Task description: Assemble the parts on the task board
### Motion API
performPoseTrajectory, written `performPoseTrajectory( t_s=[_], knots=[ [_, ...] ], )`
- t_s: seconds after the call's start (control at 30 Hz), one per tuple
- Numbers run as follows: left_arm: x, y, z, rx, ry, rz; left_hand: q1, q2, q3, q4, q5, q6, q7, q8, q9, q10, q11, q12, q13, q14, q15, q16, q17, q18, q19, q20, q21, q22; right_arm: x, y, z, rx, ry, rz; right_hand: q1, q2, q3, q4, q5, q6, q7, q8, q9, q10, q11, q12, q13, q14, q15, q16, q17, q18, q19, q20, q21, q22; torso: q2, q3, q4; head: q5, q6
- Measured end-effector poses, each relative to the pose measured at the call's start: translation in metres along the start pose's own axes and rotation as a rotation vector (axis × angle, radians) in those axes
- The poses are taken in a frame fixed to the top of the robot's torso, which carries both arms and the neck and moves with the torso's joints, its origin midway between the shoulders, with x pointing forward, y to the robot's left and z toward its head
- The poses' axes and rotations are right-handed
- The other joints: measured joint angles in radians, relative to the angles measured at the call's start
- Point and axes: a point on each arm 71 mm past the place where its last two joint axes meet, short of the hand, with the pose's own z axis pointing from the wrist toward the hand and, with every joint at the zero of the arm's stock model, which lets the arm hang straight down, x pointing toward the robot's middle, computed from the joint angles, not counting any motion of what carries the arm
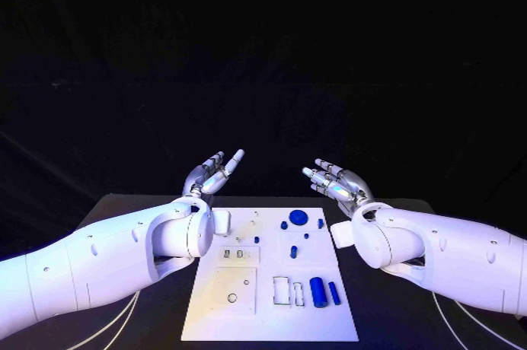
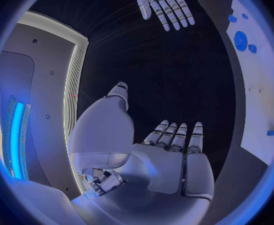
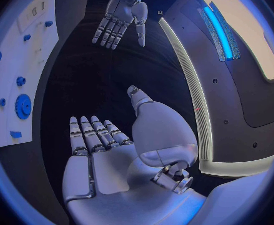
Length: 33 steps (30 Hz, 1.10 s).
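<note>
partly behind both forearms, the task board point(image 1: 271, 308) edges

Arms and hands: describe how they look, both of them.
Both arms are smooth white shells with small dark dots and rounded wrists. The left hand and right hand are silver metal with segmented fingers and pale fingertips. Loose cables show below both arms.

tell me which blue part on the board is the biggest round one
The blue gear-like disc at the far end of the task board, between the two raised hands; the other blue parts are small dots, slim bars and a thick cylinder.
</note>
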Motion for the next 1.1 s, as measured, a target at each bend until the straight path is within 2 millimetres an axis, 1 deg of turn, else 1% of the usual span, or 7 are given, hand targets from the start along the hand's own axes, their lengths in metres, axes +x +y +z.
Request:
performPoseTrajectory(
  t_s=[0.2,0.33,0.43,0.6,0.63,0.9,1.1],
  knots=[
    [0.001,0.001,0.000,-0.014,0.010,-0.008,0.076,0.030,0.028,0.004,0.000,0.117,0.007,0.027,0.015,0.115,0.054,0.024,0.014,0.119,0.036,0.027,0.016,0.050,0.043,0.030,0.027,0.014,0.004,0.000,0.003,0.022,0.100,-0.011,0.076,-0.003,0.019,-0.049,-0.019,0.151,0.011,0.028,0.015,0.212,-0.002,0.037,0.015,0.201,-0.006,0.039,0.014,0.007,0.091,0.004,0.049,0.024,0.000,0.0000,0.0001,0.000,0.000],
    [-0.022,-0.002,-0.005,-0.011,-0.005,-0.003,0.140,0.053,0.057,0.002,-0.005,0.298,0.020,0.069,0.036,0.311,0.095,0.066,0.033,0.333,0.065,0.079,0.039,0.053,0.221,0.036,0.108,0.058,-0.013,0.009,0.007,-0.041,0.098,-0.134,0.112,-0.008,0.035,-0.079,-0.034,0.271,0.020,0.049,0.024,0.351,-0.012,0.061,0.022,0.341,-0.020,0.063,0.022,0.024,0.182,0.005,0.095,0.047,0.007,-0.0001,0.0005,-0.009,-0.007],
    [-0.032,-0.004,-0.005,-0.005,-0.018,0.001,0.192,0.068,0.069,-0.003,-0.009,0.468,0.038,0.106,0.052,0.568,0.112,0.119,0.051,0.594,0.065,0.141,0.062,0.043,0.440,0.037,0.213,0.107,-0.020,0.016,0.009,-0.092,0.105,-0.229,0.133,-0.014,0.052,-0.101,-0.041,0.381,0.033,0.064,0.030,0.447,-0.024,0.076,0.023,0.442,-0.035,0.079,0.025,0.039,0.263,0.005,0.137,0.065,0.014,-0.0008,0.0006,-0.012,-0.010],
    [-0.029,-0.010,-0.009,0.007,0.010,-0.008,0.244,0.086,0.078,-0.012,-0.012,0.659,0.076,0.143,0.063,0.756,0.084,0.147,0.053,0.766,0.028,0.168,0.070,0.037,0.567,0.031,0.283,0.130,-0.018,0.022,0.010,-0.146,0.139,-0.345,0.155,-0.029,0.090,-0.139,-0.047,0.533,0.057,0.066,0.031,0.580,-0.048,0.078,0.024,0.578,-0.061,0.084,0.027,0.056,0.370,0.003,0.191,0.084,0.027,-0.0013,0.0025,-0.015,-0.011],
    [-0.030,-0.012,-0.009,0.010,0.011,-0.008,0.253,0.086,0.078,-0.012,-0.012,0.672,0.081,0.143,0.062,0.773,0.080,0.147,0.052,0.783,0.023,0.168,0.070,0.037,0.577,0.031,0.290,0.131,-0.018,0.024,0.011,-0.155,0.144,-0.365,0.159,-0.033,0.099,-0.148,-0.051,0.556,0.060,0.066,0.031,0.602,-0.052,0.078,0.024,0.600,-0.067,0.084,0.027,0.070,0.387,0.002,0.200,0.086,0.029,-0.0012,0.0033,-0.015,-0.011],
    [-0.037,-0.028,-0.018,0.033,0.034,-0.014,0.272,0.088,0.073,-0.016,-0.012,0.736,0.081,0.143,0.050,0.860,0.057,0.134,0.049,0.879,-0.002,0.167,0.079,0.076,0.639,0.026,0.334,0.143,-0.022,0.042,0.017,-0.208,0.170,-0.547,0.168,-0.076,0.171,-0.212,-0.052,0.679,0.092,0.066,0.033,0.729,-0.083,0.063,0.025,0.739,-0.100,0.084,0.033,0.070,0.495,-0.017,0.252,0.099,0.063,-0.0022,0.0105,-0.021,-0.008],
    [-0.039,-0.042,-0.027,0.054,0.070,-0.022,0.285,0.082,0.064,-0.020,-0.012,0.749,0.078,0.136,0.047,0.875,0.053,0.124,0.050,0.899,-0.008,0.155,0.084,0.076,0.665,0.022,0.359,0.152,-0.022,0.053,0.024,-0.234,0.200,-0.721,0.150,-0.104,0.208,-0.240,-0.020,0.736,0.076,0.066,0.034,0.796,-0.102,0.047,0.027,0.832,-0.128,0.091,0.044,0.085,0.567,-0.042,0.285,0.105,0.096,-0.0070,0.0161,-0.027,-0.005]
  ],
)
